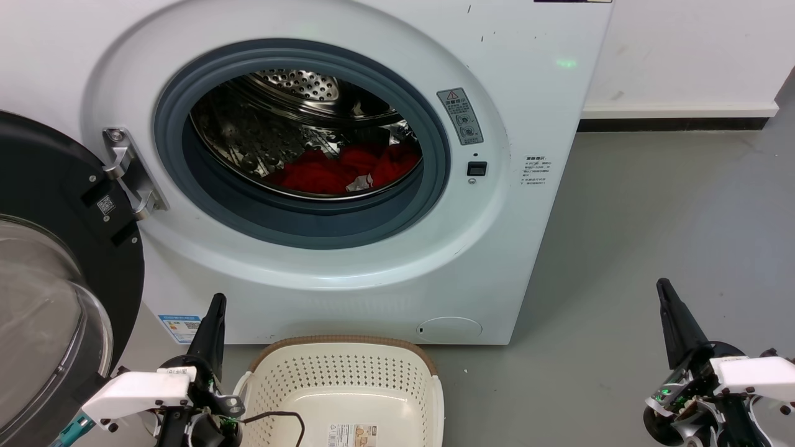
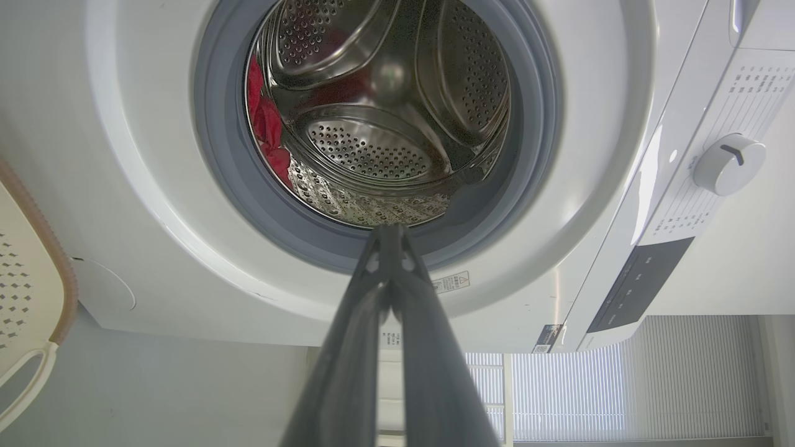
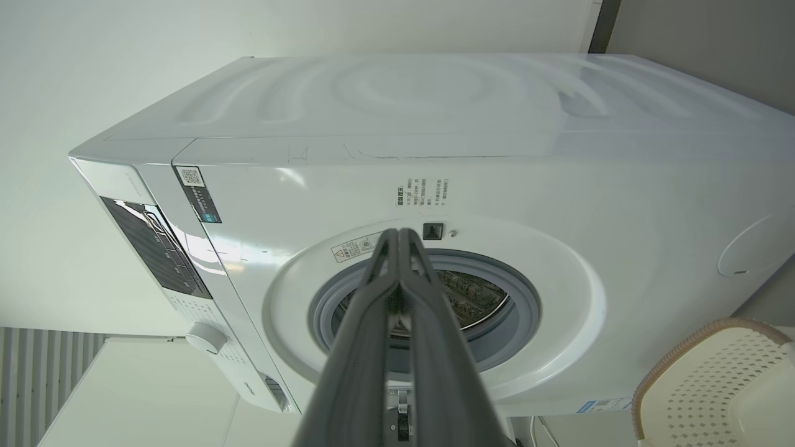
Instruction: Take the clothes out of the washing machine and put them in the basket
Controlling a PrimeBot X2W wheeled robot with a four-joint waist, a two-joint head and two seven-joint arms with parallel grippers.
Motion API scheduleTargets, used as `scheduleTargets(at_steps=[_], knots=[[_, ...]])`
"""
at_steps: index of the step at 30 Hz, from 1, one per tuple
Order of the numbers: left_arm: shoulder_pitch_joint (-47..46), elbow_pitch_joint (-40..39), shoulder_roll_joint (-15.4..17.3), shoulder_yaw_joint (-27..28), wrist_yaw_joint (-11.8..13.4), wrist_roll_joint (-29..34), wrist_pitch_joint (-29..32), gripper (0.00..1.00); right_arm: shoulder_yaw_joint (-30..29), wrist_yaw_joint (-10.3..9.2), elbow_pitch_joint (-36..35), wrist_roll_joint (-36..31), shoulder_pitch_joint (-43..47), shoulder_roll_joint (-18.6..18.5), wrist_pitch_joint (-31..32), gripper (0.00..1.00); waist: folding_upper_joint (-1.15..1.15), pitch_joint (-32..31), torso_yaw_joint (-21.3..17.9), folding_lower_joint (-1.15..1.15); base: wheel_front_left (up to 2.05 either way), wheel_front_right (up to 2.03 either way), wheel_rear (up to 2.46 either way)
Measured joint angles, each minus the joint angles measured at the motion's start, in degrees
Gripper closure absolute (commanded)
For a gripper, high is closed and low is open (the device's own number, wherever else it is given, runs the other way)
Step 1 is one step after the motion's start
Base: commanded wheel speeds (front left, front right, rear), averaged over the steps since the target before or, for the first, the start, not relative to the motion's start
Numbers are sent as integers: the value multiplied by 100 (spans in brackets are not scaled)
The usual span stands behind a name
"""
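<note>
The white washing machine (image 1: 348,261) stands before me with its black-rimmed glass door (image 1: 43,273) swung open to the left. Red clothes (image 1: 345,167) with a bit of white lie at the bottom of the steel drum, seen again as clothes (image 2: 264,127) in the left wrist view. The cream basket (image 1: 338,372) sits on the floor just in front of the machine, holding no clothes. My left gripper (image 1: 216,304) is shut, low at the basket's left. My right gripper (image 1: 663,287) is shut too, far right over the floor. Each wrist view shows its fingertips pressed together.
Grey floor (image 1: 652,236) stretches to the right of the machine toward a white wall with a dark skirting. The open door crowds the left side beside my left arm. A black cable (image 1: 279,417) hangs over the basket's inside.
</note>
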Motion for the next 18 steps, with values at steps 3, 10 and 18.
scheduleTargets(at_steps=[3,10,18], knots=[[0,0,0,0,0,0,0,100,0,0,0,0,0,0,0,100,0,0,0,0,0,0,0],[0,0,0,0,0,0,0,100,0,0,0,0,0,0,0,100,0,0,0,0,0,0,0],[0,0,0,0,0,0,1,100,0,0,0,0,0,0,0,100,0,0,0,0,0,0,0]])
